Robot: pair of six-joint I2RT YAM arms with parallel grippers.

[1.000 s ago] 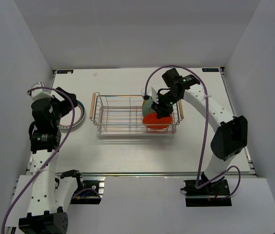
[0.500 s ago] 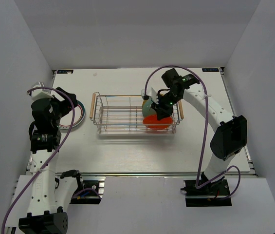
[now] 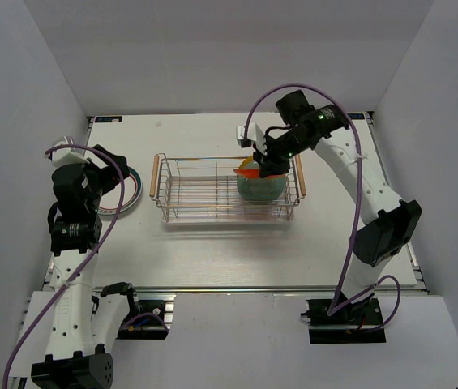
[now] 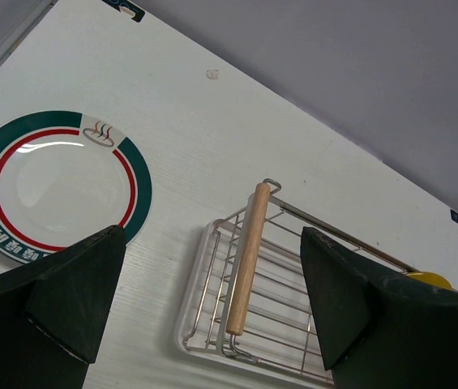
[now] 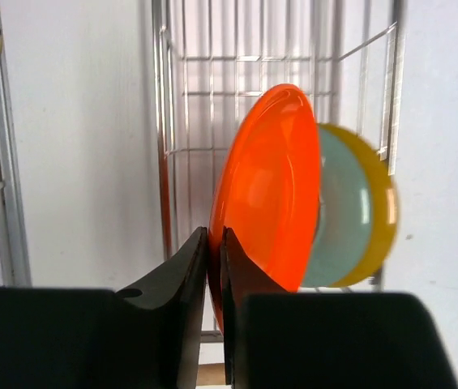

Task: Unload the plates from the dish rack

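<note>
We see our left gripper [image 4: 210, 240], jaws wide apart. On the table [image 4: 212, 138], at left: white plate [image 4: 50, 190] w/ dark green rim & red ring, lying flat. Dish rack [image 4: 281, 304] near it, wooden handle [image 4: 247, 258] facing us; yellow plate [image 4: 428, 280] edge at far right.

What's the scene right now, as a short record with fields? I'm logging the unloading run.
right hand: shut on the rim of the orange plate, over the right end of the rack
teal plate: standing in the rack, right behind the orange plate
yellow plate: standing behind the teal plate
left hand: open, empty
white plate: flat on the table, left of the rack
</note>
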